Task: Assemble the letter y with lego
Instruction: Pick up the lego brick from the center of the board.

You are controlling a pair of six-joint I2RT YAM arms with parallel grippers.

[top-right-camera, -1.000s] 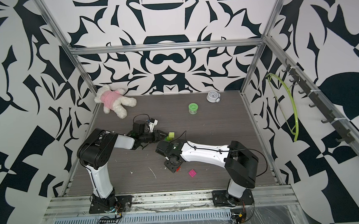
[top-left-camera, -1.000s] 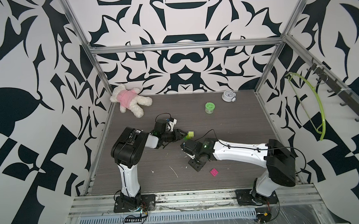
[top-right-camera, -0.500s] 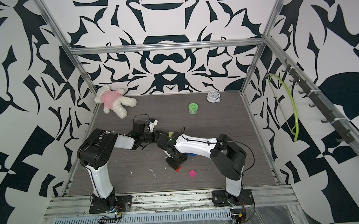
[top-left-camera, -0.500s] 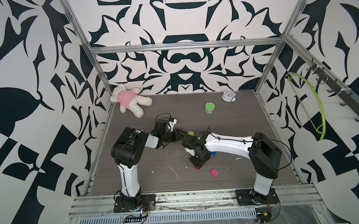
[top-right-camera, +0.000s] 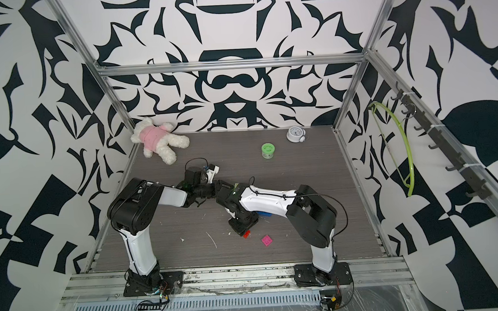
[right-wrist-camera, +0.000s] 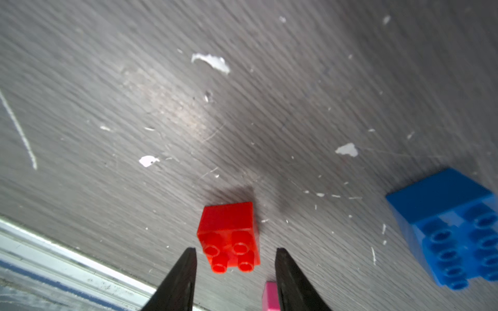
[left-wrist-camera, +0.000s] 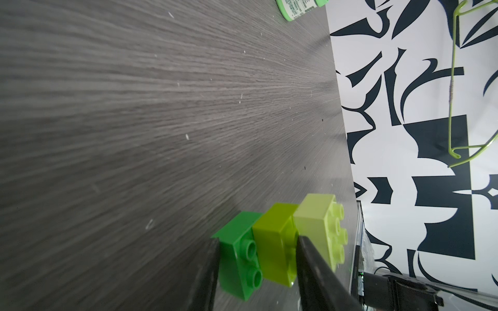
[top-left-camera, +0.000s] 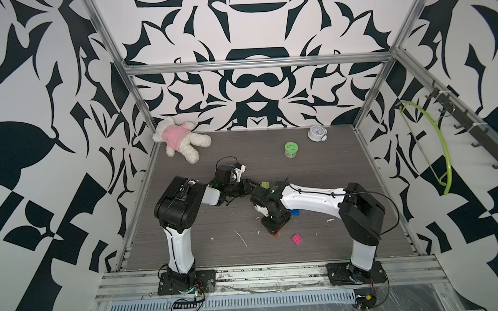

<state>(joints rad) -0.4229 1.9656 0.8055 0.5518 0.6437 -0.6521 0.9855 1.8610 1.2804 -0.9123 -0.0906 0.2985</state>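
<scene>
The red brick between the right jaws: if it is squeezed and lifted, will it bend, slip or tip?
The red brick looks like hard moulded plastic, so it should stay stiff when squeezed. Its smooth, flat sides might slip if the jaws close off-centre. Squat and square-cornered on the table, it would probably slide rather than roll or tip.

Both top views look down from high over the front rail (top-left-camera: 261,272) onto the whole table (top-left-camera: 314,165), while the wrist cameras skim close over that same wood, the left facing the stacked green bricks (left-wrist-camera: 272,242), the right the red brick (right-wrist-camera: 229,226).
</scene>
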